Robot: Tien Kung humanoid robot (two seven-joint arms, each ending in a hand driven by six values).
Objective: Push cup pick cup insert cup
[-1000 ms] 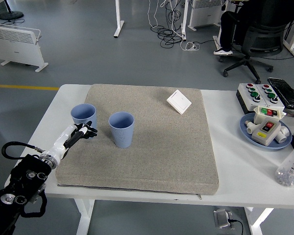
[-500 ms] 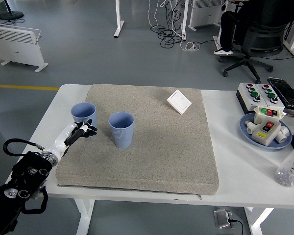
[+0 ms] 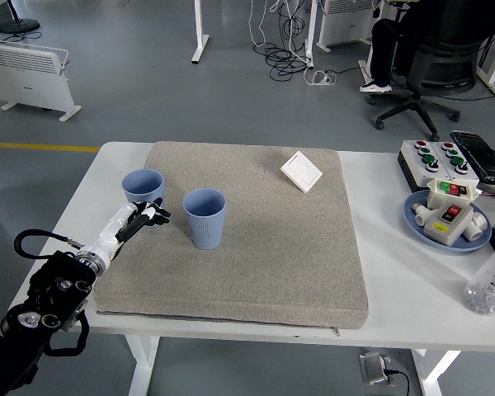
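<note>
Two light blue ribbed cups stand upright on the grey mat (image 3: 256,247). The left cup (image 3: 141,186) is at the mat's left edge. The middle cup (image 3: 205,217) stands a little to its right and nearer to me. My left hand (image 3: 151,215) reaches in from the lower left, its fingers spread and empty, at the front base of the left cup, touching or nearly touching it. The right arm is out of view.
A white square switch plate (image 3: 301,172) lies at the mat's far right. On the white table's right side are a button box (image 3: 436,158), a blue plate (image 3: 421,227) with devices and a clear bottle (image 3: 488,285). A person sits on an office chair far behind.
My left hand has moved forward and slightly right along the left cup's base. The left cup has shifted a little away from me.
</note>
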